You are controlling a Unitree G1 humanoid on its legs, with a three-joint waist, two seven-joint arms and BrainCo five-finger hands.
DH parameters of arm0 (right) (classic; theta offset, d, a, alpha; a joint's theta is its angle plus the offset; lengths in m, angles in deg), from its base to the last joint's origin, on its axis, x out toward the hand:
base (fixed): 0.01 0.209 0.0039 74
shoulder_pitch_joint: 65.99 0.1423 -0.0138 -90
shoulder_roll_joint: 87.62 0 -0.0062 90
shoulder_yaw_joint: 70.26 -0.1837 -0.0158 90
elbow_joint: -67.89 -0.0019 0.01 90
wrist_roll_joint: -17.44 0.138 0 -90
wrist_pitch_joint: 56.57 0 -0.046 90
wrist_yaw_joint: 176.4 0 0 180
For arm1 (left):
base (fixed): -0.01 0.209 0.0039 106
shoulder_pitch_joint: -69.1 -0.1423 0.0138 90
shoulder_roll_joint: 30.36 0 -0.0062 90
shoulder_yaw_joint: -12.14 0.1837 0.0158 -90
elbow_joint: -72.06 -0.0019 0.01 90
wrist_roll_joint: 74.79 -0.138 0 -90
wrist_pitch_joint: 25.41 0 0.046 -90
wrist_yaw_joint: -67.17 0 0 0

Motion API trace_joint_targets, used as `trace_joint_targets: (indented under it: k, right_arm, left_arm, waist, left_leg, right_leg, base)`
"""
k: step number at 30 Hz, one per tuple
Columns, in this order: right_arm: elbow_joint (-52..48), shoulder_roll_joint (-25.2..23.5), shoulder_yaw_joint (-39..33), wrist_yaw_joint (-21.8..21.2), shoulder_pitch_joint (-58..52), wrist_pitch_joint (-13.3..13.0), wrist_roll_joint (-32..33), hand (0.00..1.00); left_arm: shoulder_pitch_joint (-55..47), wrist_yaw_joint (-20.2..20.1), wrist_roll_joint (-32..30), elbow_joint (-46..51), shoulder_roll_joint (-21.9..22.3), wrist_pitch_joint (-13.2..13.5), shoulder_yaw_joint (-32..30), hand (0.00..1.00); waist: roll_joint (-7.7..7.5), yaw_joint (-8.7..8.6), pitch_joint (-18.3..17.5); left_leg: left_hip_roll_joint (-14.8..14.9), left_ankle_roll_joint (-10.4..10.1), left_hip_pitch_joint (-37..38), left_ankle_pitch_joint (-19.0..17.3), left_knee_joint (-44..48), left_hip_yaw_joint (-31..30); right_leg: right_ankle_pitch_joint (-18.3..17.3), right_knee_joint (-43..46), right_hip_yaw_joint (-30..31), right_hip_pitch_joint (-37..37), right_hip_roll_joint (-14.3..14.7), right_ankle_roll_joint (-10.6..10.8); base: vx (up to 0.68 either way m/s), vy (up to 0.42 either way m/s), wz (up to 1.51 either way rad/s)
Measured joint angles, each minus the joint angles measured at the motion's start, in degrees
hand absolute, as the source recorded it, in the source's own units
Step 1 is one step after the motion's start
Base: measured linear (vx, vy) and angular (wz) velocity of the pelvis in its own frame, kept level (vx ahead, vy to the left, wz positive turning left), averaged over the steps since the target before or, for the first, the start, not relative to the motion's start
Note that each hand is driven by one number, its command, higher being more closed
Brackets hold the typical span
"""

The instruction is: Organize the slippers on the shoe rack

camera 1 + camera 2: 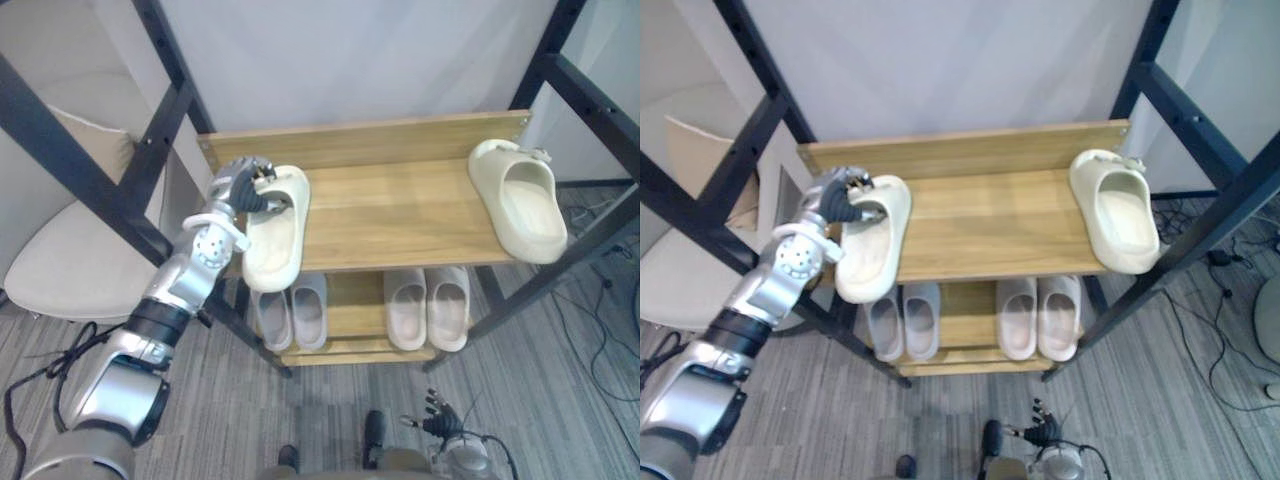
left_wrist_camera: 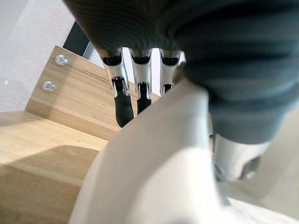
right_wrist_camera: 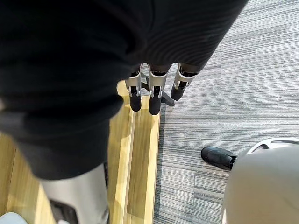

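A cream slipper [image 1: 275, 240] lies at the left end of the wooden shoe rack's top shelf [image 1: 400, 215], its heel end hanging over the front edge. My left hand [image 1: 238, 187] is at the slipper's far end, with its fingers [image 2: 123, 106] curled over the strap and closing on it; the slipper [image 2: 154, 177] shows pale and close in the left wrist view. A matching cream slipper [image 1: 520, 200] rests at the shelf's right end. My right hand [image 1: 441, 421] hangs low in front of the rack, its fingers [image 3: 154, 100] relaxed and holding nothing.
On the lower shelf stand a pale grey pair [image 1: 291, 315] on the left and a beige pair [image 1: 428, 305] on the right. Black frame bars [image 1: 150, 150] cross on both sides of the rack. A beige chair [image 1: 70, 260] stands to the left. Cables [image 1: 600, 340] lie on the floor at right.
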Motion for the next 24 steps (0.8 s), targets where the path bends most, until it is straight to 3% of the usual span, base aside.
trace_joint_targets:
  k: [8, 13, 24]
  right_arm:
    - [0.0, -0.39, -0.02, 0.08, 0.04, 0.03, -0.02, 0.0]
    - [-0.01, -0.41, -0.24, 0.15, -0.07, 0.16, 1.49, 0.0]
    - [-0.14, -1.4, -2.67, 0.65, -0.1, 0.48, 2.25, 0.0]
  left_arm:
    - [0.01, 0.14, 4.57, 3.95, 0.34, -0.26, 0.41, 1.0]
    - [1.31, 0.25, 6.16, 4.7, 2.98, -0.96, 0.41, 1.0]
    - [14.49, 2.8, 6.75, 3.65, 8.11, -1.26, 1.94, 1.0]
  waist:
    - [0.14, 0.14, 0.03]
    - [0.11, 0.36, 0.04]
    - [-0.57, -0.49, 0.27]
  left_leg:
    - [-0.26, -0.2, -0.94, 0.14, 0.22, -0.11]
    - [-0.76, -0.42, -1.42, 0.56, 0.61, -0.15]
    - [-2.12, 0.99, -0.93, -0.32, 0.96, 3.59]
  right_leg:
    - [0.5, 0.33, 0.13, -0.78, -0.21, -0.58]
    - [1.2, 0.42, 0.4, -1.06, -0.6, -1.18]
    - [2.22, 0.24, 4.35, -2.02, -1.54, -0.14]
  base:
    - [0.01, 0.012, 0.0]
    - [0.04, 0.039, 0.01]
    - [0.01, 0.04, -0.15]
